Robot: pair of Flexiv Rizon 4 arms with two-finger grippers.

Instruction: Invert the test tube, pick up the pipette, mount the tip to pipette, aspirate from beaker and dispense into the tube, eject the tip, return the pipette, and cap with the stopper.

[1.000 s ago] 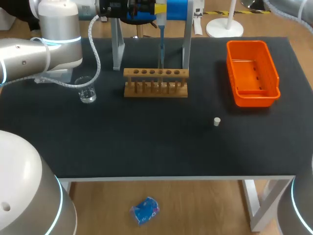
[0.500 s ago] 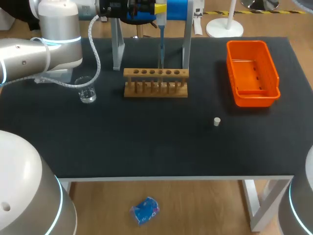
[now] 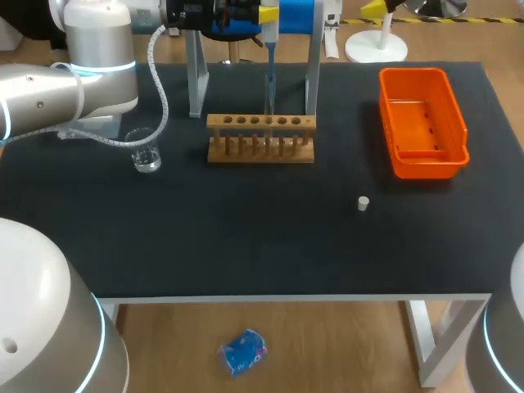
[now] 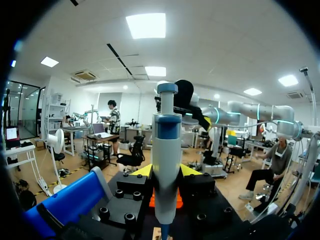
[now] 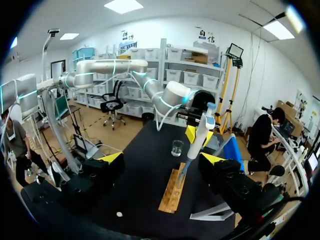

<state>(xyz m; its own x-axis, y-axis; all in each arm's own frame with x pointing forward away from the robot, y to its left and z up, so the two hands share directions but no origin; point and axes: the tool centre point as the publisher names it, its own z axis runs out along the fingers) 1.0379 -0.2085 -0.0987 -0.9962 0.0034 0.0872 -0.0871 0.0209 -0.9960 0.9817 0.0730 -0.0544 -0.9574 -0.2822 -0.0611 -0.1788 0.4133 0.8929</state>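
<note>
Two arms at one table (image 3: 246, 246).

Head view: the left end effector (image 3: 264, 14) is at the far edge, closed on a pipette (image 3: 269, 49). The pipette hangs upright between the grey legs of a stand (image 3: 196, 82), its lower end close to the far edge of a wooden rack (image 3: 260, 137). A glass beaker (image 3: 146, 152) stands left of the rack, near the left arm. An orange bin (image 3: 422, 123) sits on the right side. A white stopper (image 3: 363, 203) lies alone nearer the front, well apart from the rack.

Left wrist view: the pipette (image 4: 166, 150) is upright, gripped from both sides by the yellow fingertips (image 4: 142, 171).

Right wrist view: the right end effector (image 5: 161, 159) is open, fingers wide apart. Ahead of it are the rack (image 5: 172, 192), pipette (image 5: 200, 135) and beaker (image 5: 177, 148). The stopper (image 5: 118, 214) lies nearer.
</note>
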